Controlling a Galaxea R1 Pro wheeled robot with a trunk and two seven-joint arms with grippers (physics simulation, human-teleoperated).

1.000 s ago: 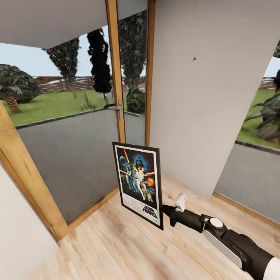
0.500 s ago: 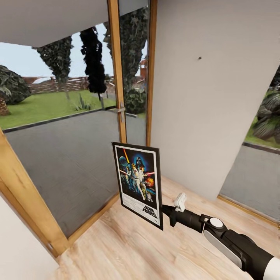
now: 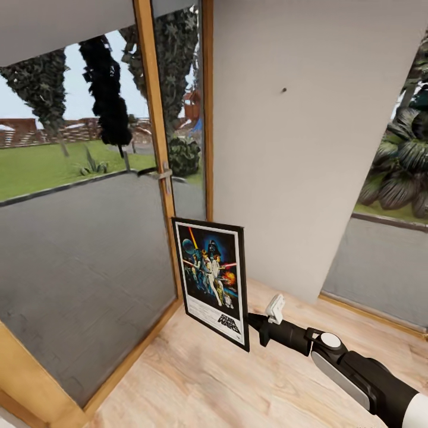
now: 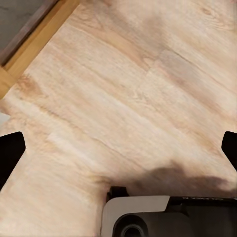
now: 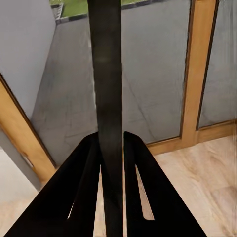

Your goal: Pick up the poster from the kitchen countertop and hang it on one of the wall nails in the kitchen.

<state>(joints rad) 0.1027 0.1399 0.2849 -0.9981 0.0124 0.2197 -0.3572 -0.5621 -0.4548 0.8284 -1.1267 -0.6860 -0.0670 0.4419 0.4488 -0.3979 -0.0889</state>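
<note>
Black-framed poster (image 3: pixel 211 280), pinched edge-on by the right jaws, is risking swinging wide of the nail (image 3: pixel 283 91) at 1 o'clock.

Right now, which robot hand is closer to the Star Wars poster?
The right. The right gripper is shut on the poster, pinching its edge. The left gripper is open over the wood floor, with no poster near it.

A light wood-plank floor (image 3: pixel 196 380) is seen below, bordered by a wooden door frame (image 3: pixel 128 356) and a grey wall (image 3: pixel 297 178). A dark blurred patch, perhaps a shadow, is cast on the planks.
</note>
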